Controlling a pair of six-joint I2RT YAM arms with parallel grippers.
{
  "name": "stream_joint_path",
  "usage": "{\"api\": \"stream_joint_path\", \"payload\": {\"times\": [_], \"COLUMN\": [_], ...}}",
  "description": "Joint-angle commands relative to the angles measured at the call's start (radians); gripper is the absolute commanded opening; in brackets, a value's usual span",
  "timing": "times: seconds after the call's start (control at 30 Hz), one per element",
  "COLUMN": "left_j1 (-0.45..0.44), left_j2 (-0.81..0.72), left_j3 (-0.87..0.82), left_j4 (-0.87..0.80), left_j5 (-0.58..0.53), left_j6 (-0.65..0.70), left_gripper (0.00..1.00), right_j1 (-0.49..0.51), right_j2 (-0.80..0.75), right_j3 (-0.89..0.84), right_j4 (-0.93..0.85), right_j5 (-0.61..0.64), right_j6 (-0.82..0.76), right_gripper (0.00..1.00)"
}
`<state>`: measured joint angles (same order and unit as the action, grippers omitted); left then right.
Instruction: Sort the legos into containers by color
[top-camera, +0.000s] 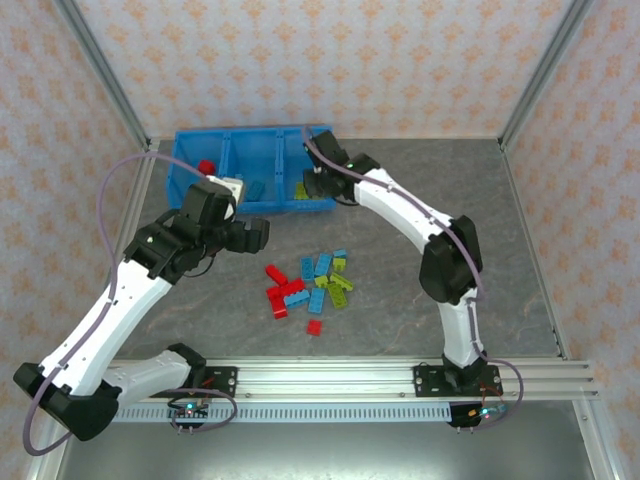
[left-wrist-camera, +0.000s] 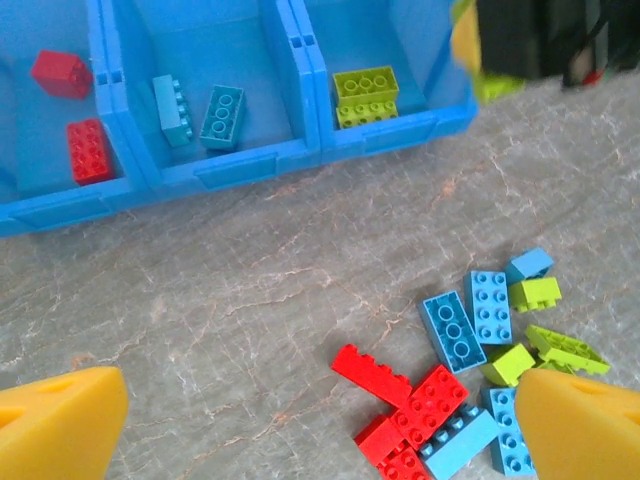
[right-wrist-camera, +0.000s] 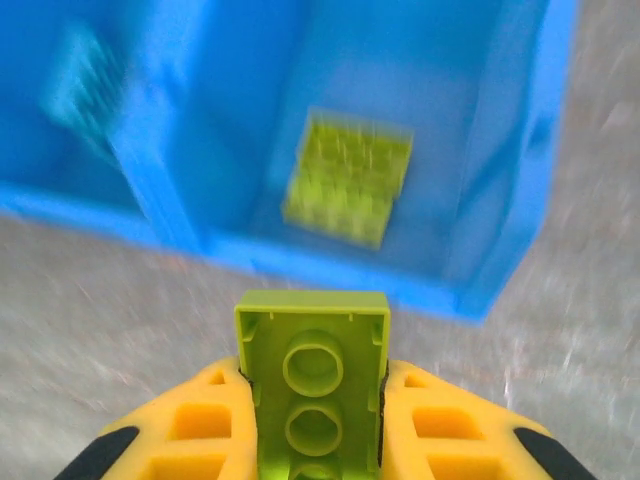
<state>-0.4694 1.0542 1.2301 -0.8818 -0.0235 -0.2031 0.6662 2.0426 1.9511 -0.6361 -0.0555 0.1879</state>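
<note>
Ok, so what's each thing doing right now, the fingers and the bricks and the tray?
left fingers, open, empty.
right fingers, shut on green brick.
green brick, held, not yet dropped.
tray, holds red bricks left, blue bricks middle, green bricks right.
pile, loose on table, colours mixed.

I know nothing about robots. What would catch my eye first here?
The right pincer grips a lime green brick close to the bright blue tray, facing the end compartment where lime green already lies. On the grey table in front of the tray sits a jumbled pile of red, blue and green bricks, not yet sorted.
</note>
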Motion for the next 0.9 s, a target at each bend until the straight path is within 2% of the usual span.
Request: {"api": "stream_joint_path", "payload": {"times": [0.0,0.23,0.33,0.47,0.63,0.73,0.8,0.87], "left_j1": [0.002,0.002,0.002,-0.004,-0.011,-0.010,-0.012,-0.028], "left_j2": [-0.029,-0.022,-0.020,-0.024,-0.040,0.008,0.091,0.170], "left_j3": [-0.032,-0.079,-0.135,-0.223,-0.314,-0.356,-0.363,-0.350], "left_j4": [0.043,-0.002,0.015,0.046,0.056,0.086,0.104,0.110], "left_j5": [-0.070,-0.071,0.007,0.063,0.057,0.115,0.186,0.199], "left_j6": [-0.104,-0.389,-0.507,-0.653,-0.765,-0.796,-0.798,-0.796], "left_gripper": [1.00,1.00,1.00,1.00,0.99,0.99,0.99,0.99], "right_j1": [-0.013,-0.027,-0.038,-0.040,-0.044,-0.052,-0.055,-0.055], "right_j2": [0.066,0.431,0.509,0.494,0.340,0.187,0.050,-0.122], "right_j3": [0.108,0.625,0.730,0.774,0.739,0.611,0.424,0.165], "right_j4": [0.149,-0.008,0.020,0.053,-0.094,-0.238,-0.281,-0.241], "right_j5": [0.127,0.108,0.051,0.024,-0.038,-0.112,-0.145,-0.127], "right_j6": [0.024,-0.049,-0.069,-0.079,-0.090,-0.090,-0.093,-0.070], "right_gripper": [0.24,0.27,0.41,0.62,0.71,0.76,0.78,0.81]}}
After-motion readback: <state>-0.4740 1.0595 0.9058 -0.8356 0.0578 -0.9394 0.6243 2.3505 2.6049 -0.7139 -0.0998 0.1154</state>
